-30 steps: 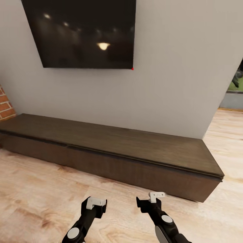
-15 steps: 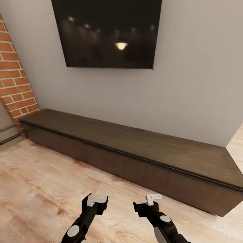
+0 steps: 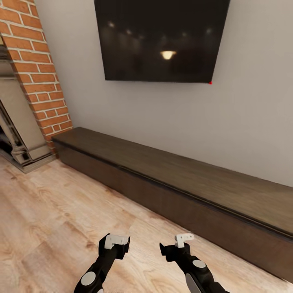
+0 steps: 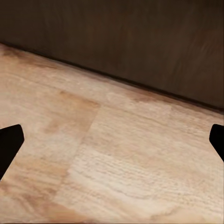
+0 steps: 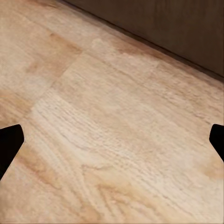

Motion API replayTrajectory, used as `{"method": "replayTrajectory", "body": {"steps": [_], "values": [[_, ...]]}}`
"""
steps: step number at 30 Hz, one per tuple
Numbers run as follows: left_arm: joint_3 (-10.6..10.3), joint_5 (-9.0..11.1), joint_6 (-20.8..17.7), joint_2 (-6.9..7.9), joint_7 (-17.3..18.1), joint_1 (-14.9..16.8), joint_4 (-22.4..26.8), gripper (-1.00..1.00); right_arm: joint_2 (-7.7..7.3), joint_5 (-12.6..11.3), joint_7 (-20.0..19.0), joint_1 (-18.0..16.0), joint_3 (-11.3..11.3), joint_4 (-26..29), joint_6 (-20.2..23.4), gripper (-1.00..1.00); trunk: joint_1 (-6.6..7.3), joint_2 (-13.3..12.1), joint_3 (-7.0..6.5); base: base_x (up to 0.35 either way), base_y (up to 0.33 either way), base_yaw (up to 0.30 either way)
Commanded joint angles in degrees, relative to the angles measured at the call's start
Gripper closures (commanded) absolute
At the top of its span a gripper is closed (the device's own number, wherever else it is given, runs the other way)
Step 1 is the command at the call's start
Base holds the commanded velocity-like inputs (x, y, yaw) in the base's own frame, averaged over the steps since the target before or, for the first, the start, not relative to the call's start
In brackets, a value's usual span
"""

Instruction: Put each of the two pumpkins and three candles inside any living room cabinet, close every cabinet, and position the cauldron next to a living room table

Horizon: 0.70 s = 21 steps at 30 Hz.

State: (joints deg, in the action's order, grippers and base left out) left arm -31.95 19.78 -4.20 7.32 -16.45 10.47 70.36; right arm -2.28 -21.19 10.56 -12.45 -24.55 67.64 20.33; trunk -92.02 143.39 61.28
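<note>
Cabinet [image 3: 171, 179] runs long and low along the grey wall in the head view, dark brown, its drawer fronts flush and closed, under a wall-mounted television [image 3: 162, 40]. A brick column [image 3: 38, 69] and fireplace surround [image 3: 18, 130] stand at its far left end. Left hand [image 3: 117, 243] and right hand [image 3: 176, 245] hover over the wooden floor [image 3: 53, 219], both spread and holding nothing.

Left wrist view: the cabinet front [image 4: 121, 42] meets the floor; dark fingertips [image 4: 9, 142] sit wide apart.

Right wrist view: floor planks, the cabinet base [image 5: 177, 23], fingertips [image 5: 9, 140] equally splayed.
</note>
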Motion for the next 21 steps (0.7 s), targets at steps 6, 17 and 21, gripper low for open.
{"method": "replayTrajectory", "body": {"steps": [6,17,21], "values": [[-0.2,0.4,0.0,0.05,-0.5,0.1,-0.1,-1.00,-0.04,-0.6,0.5,0.0,-0.2,0.0,0.1,-1.00,0.01,0.0,0.05,0.000,0.093,0.284],[-0.2,5.5,0.6,0.07,-0.9,0.1,-0.1,-1.00,0.19,-0.6,0.6,0.0,-0.5,-0.4,0.1,-1.00,0.01,0.0,0.05,0.000,0.010,0.284],[-0.2,5.6,0.7,0.07,-1.0,0.1,0.0,-1.00,0.24,-0.5,0.6,0.0,-0.5,-0.5,0.1,-1.00,0.01,0.0,0.05,0.000,0.001,0.284]]}}
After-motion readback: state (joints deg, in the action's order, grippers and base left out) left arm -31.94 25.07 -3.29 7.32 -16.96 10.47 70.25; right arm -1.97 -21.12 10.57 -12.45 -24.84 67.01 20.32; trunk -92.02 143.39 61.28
